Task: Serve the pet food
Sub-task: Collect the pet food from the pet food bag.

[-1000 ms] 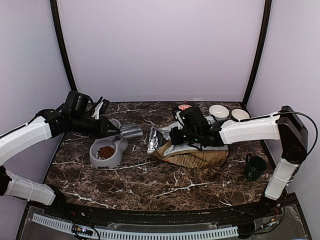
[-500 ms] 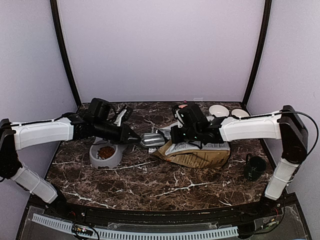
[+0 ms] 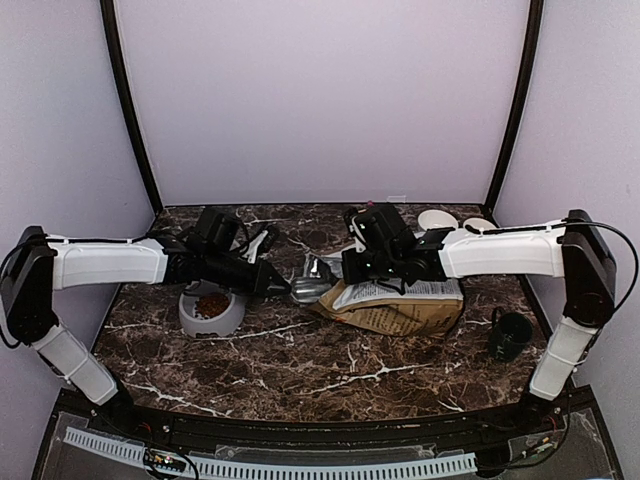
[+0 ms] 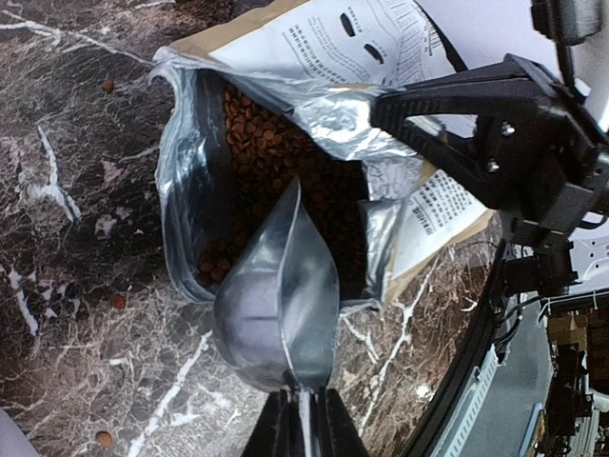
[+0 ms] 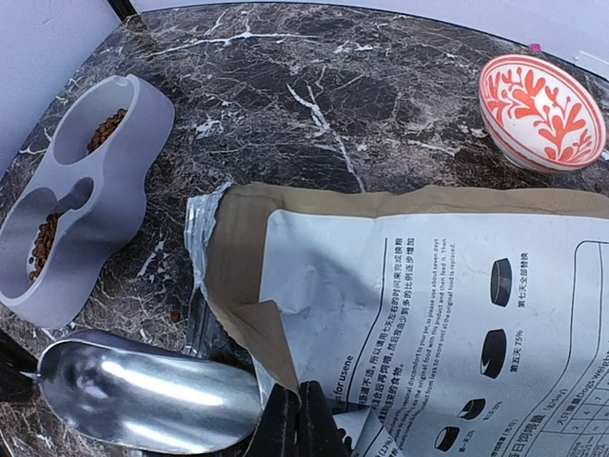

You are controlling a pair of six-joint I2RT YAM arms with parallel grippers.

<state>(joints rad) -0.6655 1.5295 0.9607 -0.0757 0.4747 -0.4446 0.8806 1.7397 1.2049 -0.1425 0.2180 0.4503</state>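
Observation:
Pet food fills the open foil-lined bag, which lies on the marble table. More pet food sits in the grey double bowl, in both of its cups. My left gripper is shut on the handle of a metal scoop. The scoop looks empty, and its tip reaches the bag's mouth. My right gripper is shut on the bag's torn upper edge and holds the mouth open. From above, the scoop lies between the two grippers.
A red-and-white patterned bowl stands behind the bag, and two white bowls are at the back right. A black object sits near the right arm's base. A few loose kibbles lie on the table by the bag.
My left arm has carried the scoop to the right, from over the grey bowl to the bag's mouth. The right gripper has kept its hold on the bag.

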